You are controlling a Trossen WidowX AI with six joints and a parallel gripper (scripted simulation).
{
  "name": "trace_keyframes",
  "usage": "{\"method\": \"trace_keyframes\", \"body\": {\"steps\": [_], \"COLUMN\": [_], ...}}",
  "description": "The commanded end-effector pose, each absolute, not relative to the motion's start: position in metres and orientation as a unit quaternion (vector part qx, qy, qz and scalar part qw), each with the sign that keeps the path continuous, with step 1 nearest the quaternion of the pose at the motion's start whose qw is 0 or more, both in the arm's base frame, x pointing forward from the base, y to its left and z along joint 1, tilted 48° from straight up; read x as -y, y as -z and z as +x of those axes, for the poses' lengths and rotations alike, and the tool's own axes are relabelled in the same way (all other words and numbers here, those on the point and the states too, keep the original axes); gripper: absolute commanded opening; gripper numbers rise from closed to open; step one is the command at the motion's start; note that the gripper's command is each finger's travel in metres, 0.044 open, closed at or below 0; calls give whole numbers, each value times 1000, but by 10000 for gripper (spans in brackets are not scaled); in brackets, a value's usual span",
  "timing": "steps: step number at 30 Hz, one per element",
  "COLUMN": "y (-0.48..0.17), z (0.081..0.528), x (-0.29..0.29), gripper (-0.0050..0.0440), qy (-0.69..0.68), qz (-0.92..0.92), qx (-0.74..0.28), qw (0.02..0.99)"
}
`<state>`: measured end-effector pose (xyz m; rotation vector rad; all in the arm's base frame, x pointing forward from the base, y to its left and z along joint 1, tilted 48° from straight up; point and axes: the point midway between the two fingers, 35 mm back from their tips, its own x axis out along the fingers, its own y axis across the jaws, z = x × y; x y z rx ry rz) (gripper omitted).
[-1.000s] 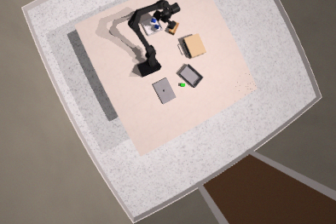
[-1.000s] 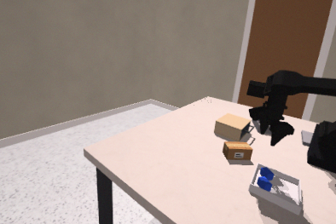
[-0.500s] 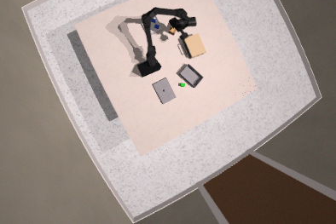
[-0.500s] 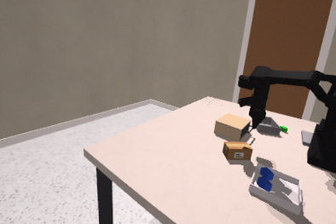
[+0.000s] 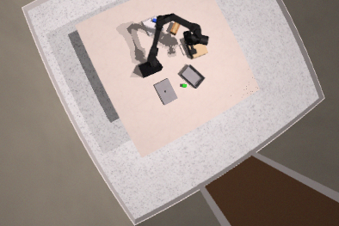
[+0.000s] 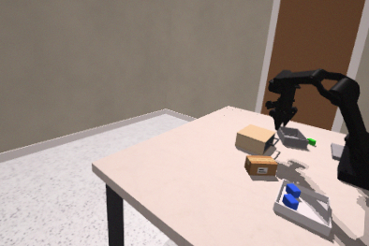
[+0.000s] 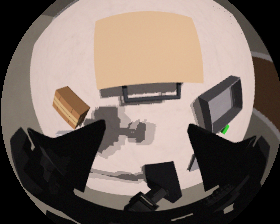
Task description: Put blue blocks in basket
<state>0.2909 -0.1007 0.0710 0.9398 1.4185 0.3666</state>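
Note:
The white basket (image 6: pixel 303 208) stands at the near right of the table and holds two blue blocks (image 6: pixel 292 196); in the overhead view it (image 5: pixel 147 26) is partly hidden by my arm. My gripper (image 6: pixel 281 115) is open and empty. It hangs above the table just in front of the tan drawer unit (image 6: pixel 255 138). In the wrist view the drawer unit (image 7: pixel 148 50) is shut, its handle (image 7: pixel 150 93) facing my open fingers.
A small brown box (image 6: pixel 260 166) lies between the drawer unit and the basket. An open grey box (image 6: pixel 293 136) stands behind the gripper, with a green block (image 6: pixel 311 141) beside it. Its grey lid (image 5: pixel 165 91) lies flat near the arm's base (image 5: pixel 149 68).

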Motion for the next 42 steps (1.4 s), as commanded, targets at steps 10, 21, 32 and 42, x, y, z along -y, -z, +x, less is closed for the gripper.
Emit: {"method": "trace_keyframes", "body": {"steps": [10,21,32,42], "y": [8,63,109,129], "z": [252,193,109,23], "x": [164,201,224,222], "gripper": [440,440,440,440], "qy": [-49,58,144,227], "qz": [519,605,663,708], "qx": [-642,-641,-627,-602], "qw": [563,469,383,290]}}
